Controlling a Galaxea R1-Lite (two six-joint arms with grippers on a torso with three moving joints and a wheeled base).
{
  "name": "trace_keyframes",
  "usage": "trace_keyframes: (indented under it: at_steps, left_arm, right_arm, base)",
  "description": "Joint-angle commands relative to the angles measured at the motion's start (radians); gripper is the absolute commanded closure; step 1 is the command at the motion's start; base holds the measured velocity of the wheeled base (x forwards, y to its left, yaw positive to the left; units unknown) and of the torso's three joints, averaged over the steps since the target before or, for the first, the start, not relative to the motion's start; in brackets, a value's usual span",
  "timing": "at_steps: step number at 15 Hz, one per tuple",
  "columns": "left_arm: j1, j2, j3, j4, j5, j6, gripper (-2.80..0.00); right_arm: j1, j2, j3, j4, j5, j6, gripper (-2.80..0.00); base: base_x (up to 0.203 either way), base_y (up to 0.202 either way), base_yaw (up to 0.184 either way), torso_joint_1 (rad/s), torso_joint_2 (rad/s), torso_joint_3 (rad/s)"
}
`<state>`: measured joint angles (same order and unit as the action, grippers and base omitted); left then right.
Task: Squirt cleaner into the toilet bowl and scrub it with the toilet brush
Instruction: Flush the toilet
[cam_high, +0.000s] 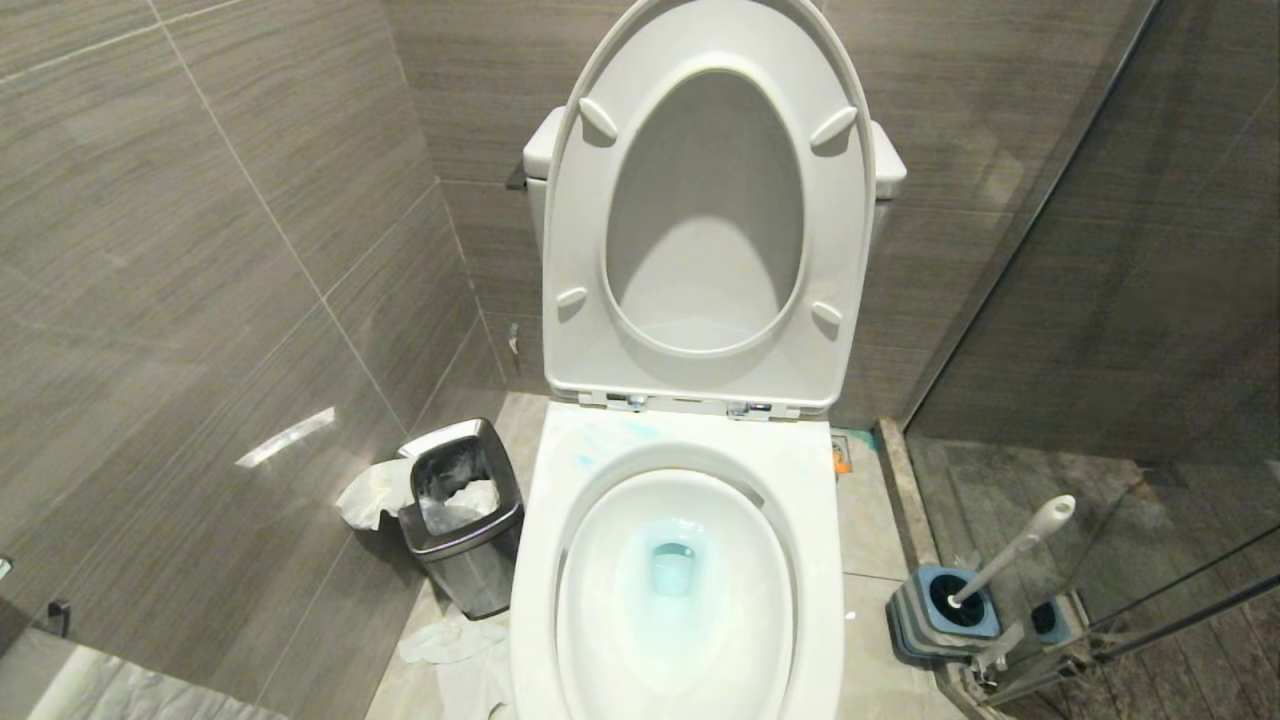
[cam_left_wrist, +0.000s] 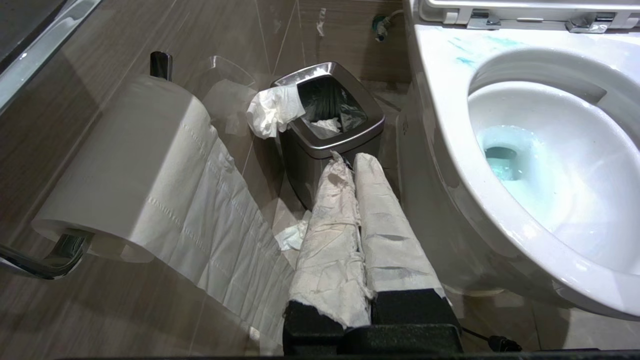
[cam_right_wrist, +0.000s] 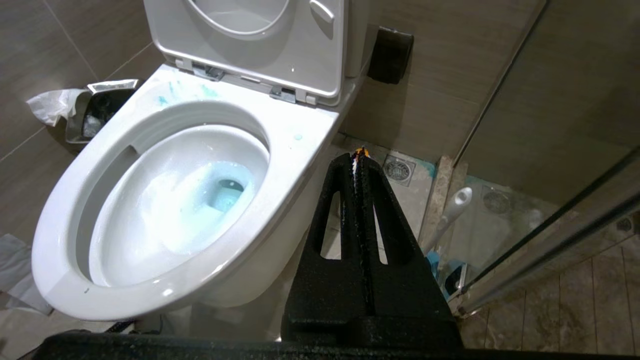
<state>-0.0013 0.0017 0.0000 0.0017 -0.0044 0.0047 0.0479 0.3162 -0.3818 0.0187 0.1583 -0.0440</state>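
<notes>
Grey-brown wall tiles enclose a narrow bathroom, with a glass shower partition (cam_high: 1100, 300) along the right side. At the centre, the toilet bowl (cam_high: 540, 560) is seen with its seat and lid (cam_high: 700, 200) raised against the tank. Pale blue water sits at the bottom of the bowl, and thin smears of the cleaner (cam_high: 600, 445) are visible on the rear left of the rim. No bottle is seen.

On the floor at the bowl's right, close to the glass, the toilet brush (cam_high: 1015, 548) stands tilted in its blue-and-grey holder (cam_high: 940, 612), untouched. A steel waste bin (cam_high: 465, 540) stuffed with tissue stands at the bowl's left.

Neither arm appears in the head view. The left claw (cam_left_wrist: 347, 160), its fingers wrapped in white paper, is pressed closed and empty beside the bin. The right claw (cam_right_wrist: 359, 155) is also closed on nothing, aimed at the floor between bowl and brush.

Scrubbing appears still to be done. With closed fingers, the slanted handle could be knocked aside, or the holder tipped against the glass, unless the claw is opened first.
</notes>
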Motion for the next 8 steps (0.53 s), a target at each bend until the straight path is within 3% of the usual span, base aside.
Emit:
trace_keyframes:
  at_steps: [1, 4, 8]
  left_arm:
    - [0.000, 0.000, 0.000, 0.000, 0.000, 0.000, 0.00]
    - [0.000, 0.000, 0.000, 0.000, 0.000, 0.000, 0.00]
    - [0.001, 0.000, 0.000, 0.000, 0.000, 0.000, 0.00]
  right_arm:
    - [-0.001, -0.090, 0.050, 0.001, -0.005, -0.002, 0.00]
    - [-0.014, -0.136, 0.105, -0.005, -0.042, -0.001, 0.00]
    - [-0.034, -0.269, 0.193, 0.003, -0.034, -0.002, 0.00]
  base:
    - [0.000, 0.000, 0.000, 0.000, 0.00, 0.000]
    - [0.000, 0.000, 0.000, 0.000, 0.00, 0.000]
    - [0.000, 0.000, 0.000, 0.000, 0.00, 0.000]
